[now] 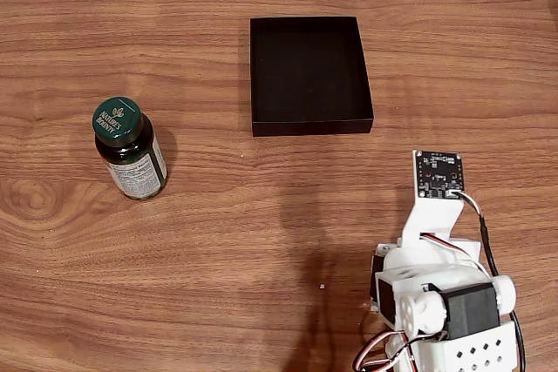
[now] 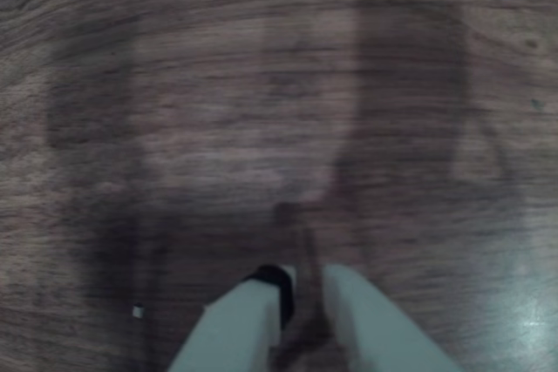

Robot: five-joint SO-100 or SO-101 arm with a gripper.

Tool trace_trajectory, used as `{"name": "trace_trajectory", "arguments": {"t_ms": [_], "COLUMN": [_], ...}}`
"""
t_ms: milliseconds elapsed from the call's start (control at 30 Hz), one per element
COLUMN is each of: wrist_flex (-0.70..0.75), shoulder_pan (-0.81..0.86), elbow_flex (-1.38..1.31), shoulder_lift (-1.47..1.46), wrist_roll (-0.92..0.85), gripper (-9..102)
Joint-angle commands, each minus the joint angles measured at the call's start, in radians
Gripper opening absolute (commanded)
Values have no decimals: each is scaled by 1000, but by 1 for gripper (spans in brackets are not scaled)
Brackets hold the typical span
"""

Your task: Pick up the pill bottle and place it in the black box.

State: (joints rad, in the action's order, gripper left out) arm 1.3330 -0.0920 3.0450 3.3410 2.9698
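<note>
White plastic fingers (image 2: pixel 253 324) of the gripper (image 2: pixel 303 289) rise from the bottom edge of the wrist view, their tips nearly together with only a thin gap between them, holding nothing; bare wood grain and the arm's own shadow lie under them.

Out from there, the pill bottle (image 1: pixel 129 147), a small dark glass bottle with a dark green screw cap and a white printed label, stands upright on the brown wooden table (image 1: pixel 261 215), well apart from the jaws and off to their left in the fixed view. Its cap bears a light logo. Beyond the jaws and slightly left sits the black box (image 1: pixel 309 74), a shallow square matte-black tray with low walls, empty.

My worry is the approach: jaws this narrow would have to spread before arriving, or a fingertip would likely strike the bottle and topple it. Smooth round glass could also slip or roll from an off-centre pinch.
</note>
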Motion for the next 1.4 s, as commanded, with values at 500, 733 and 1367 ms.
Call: {"name": "trace_trajectory", "arguments": {"t_ms": [500, 733, 1367], "wrist_flex": [170, 170, 172], "shoulder_pan": [-2, -2, -176], "elbow_flex": [-15, -15, -15], "shoulder_lift": [-3, -3, -5], "wrist_roll": [3, 3, 11], "gripper": [0, 0, 0]}}
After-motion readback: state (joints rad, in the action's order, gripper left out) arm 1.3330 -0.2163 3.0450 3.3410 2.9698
